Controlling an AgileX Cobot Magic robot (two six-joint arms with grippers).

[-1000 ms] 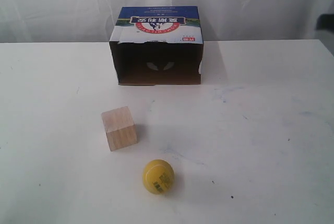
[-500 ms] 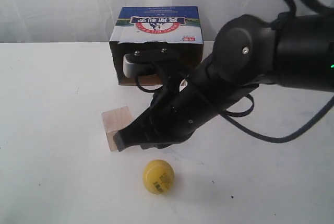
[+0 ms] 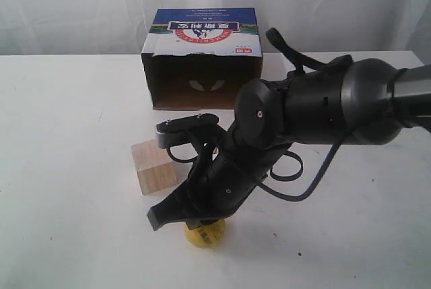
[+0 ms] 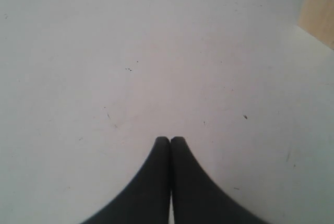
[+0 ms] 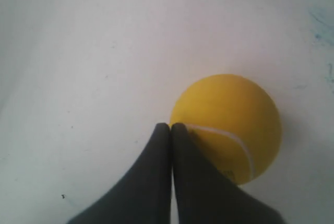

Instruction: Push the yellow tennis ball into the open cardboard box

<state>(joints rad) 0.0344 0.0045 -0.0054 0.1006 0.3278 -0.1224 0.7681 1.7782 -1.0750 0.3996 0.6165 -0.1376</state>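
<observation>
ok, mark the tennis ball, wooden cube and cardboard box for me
yellow tennis ball [image 5: 229, 117], right wrist view, upper felt surface.
wooden cube [image 3: 153, 178], exterior view, front face.
open cardboard box [image 3: 202, 23], exterior view, printed top panel.

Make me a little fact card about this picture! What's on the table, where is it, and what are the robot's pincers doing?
box: far side of the table, open side facing the camera, dark inside
ball: yellow, on the table in front of the box, not inside it
cube: wooden, between ball and box, off to the left in the exterior view
right pincer: shut, tips right at the ball; touching cannot be told
left pincer: shut, over bare table, holding nothing
</observation>
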